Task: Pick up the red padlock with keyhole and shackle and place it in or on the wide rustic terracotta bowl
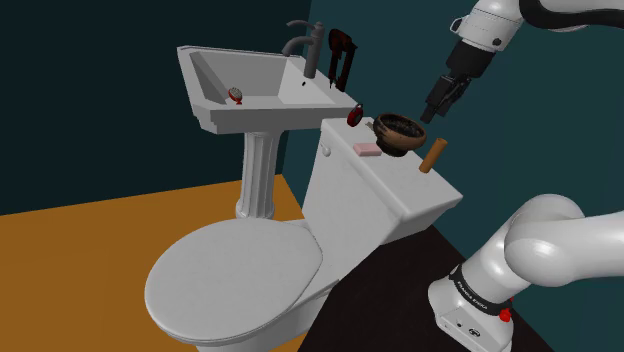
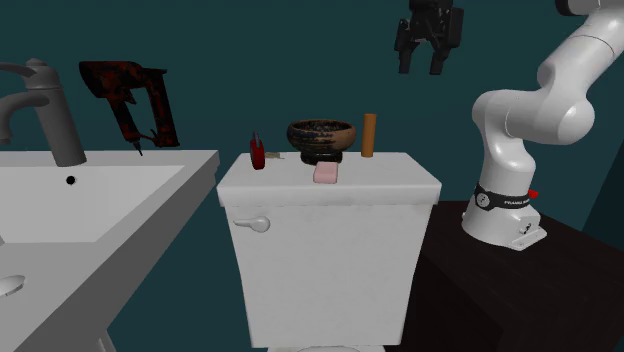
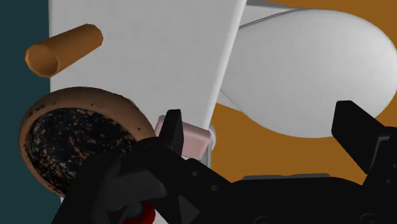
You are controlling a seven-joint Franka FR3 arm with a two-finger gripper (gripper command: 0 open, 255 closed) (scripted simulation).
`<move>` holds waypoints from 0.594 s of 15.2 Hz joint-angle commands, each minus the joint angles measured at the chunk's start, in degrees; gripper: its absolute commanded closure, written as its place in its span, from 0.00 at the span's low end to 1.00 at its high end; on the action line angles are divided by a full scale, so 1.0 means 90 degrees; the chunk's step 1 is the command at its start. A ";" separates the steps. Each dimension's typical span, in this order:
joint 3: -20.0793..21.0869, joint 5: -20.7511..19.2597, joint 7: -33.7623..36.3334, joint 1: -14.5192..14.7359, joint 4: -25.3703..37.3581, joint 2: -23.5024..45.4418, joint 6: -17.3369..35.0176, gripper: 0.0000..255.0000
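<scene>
The red padlock point(image 1: 355, 116) point(image 2: 258, 152) stands on the white toilet tank lid point(image 1: 404, 186) point(image 2: 385, 176), at the end nearest the sink. Beside it on the lid sits the wide brown speckled bowl point(image 1: 399, 131) point(image 2: 321, 134) point(image 3: 70, 143). My black gripper point(image 1: 438, 100) point(image 2: 428, 50) point(image 3: 264, 137) hangs in the air above the tank, beyond the bowl from the padlock, touching nothing. Its fingers point(image 3: 170, 130) stand wide apart and empty. A bit of red point(image 3: 143, 214) shows under the hand's body in the wrist view.
A brown cylinder point(image 1: 431, 156) point(image 2: 368, 134) point(image 3: 63, 49) and a pink bar point(image 1: 367, 149) point(image 2: 326, 173) point(image 3: 188, 141) share the lid. A pedestal sink point(image 1: 215, 115) point(image 2: 190, 185) with faucet point(image 1: 305, 50) point(image 2: 45, 110) and a dark red power tool point(image 1: 340, 58) point(image 2: 130, 100) stand nearby. The toilet's closed seat lid point(image 1: 235, 275) lies below.
</scene>
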 commanded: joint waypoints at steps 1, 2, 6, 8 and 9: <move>0.0000 0.0000 0.0000 0.0000 0.0000 0.0000 0.0000 0.00; -0.0115 -0.0076 -0.0197 0.0001 0.0054 0.0194 0.0121 0.00; -0.0555 -0.0320 -0.0965 0.0030 0.0368 0.1033 0.0580 0.00; -0.0761 -0.0400 -0.1343 0.0058 0.0583 0.1485 0.0788 0.00; -0.0858 -0.0427 -0.1532 0.0073 0.0704 0.1718 0.0885 0.00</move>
